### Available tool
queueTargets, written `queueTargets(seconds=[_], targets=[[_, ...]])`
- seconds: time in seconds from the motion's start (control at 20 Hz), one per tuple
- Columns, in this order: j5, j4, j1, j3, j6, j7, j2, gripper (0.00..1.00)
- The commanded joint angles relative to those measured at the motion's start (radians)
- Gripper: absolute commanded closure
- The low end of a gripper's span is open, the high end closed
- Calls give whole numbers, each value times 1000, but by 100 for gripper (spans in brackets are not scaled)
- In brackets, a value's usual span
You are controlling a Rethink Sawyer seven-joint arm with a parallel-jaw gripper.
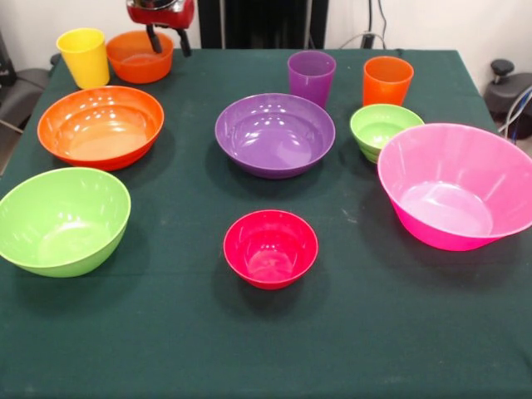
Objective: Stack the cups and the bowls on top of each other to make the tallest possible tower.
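My gripper (169, 40) hangs at the far left with its fingers apart, one over the small orange bowl (137, 58) and one just outside its right rim. The yellow cup (83, 56) stands left of that bowl. The purple cup (311, 76) and orange cup (387, 80) stand at the far middle-right. The small red-magenta bowl (270, 248) sits empty near the front centre. The large orange bowl (100, 126), lime green bowl (64, 220), purple bowl (274, 133), small green bowl (384, 129) and huge pink bowl (457, 184) each stand alone. No tower shows.
A dark green cloth (183, 332) covers the table. Black chairs or stands show past the table's left (17, 91) and right (507, 87) far corners.
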Motion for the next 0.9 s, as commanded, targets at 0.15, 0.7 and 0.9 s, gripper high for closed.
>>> queueTargets(seconds=[0.15,0.7,0.9], targets=[[-68,-132,-10,114,99,-218,35,0],[-83,-151,-22,129,108,-209,56,0],[-96,-177,-12,130,88,-187,96,0]])
